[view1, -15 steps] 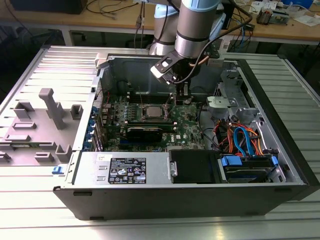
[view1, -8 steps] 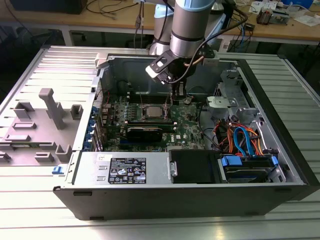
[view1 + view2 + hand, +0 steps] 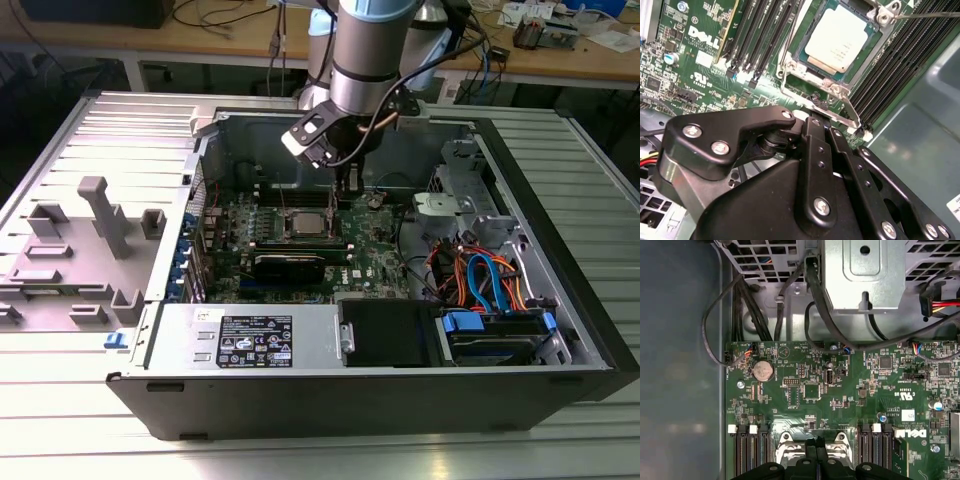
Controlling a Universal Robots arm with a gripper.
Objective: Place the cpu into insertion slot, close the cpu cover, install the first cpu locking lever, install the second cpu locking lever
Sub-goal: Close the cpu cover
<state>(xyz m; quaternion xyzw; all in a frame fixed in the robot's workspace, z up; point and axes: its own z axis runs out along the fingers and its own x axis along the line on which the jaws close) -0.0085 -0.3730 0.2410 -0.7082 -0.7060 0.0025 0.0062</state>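
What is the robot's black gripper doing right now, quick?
Black gripper: closed, holding nothing that shows, its tip beside the silver metal cpu cover.

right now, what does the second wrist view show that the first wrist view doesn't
Second wrist view: the cpu seated in its socket, the silver cpu cover standing open beside it, and a thin wire lever by one corner.
First wrist view: a coin cell battery, a grey metal drive cage, and black cables running off the board.
Both wrist views: the green motherboard, its black memory slots, and the claw, shut, at the socket's edge.
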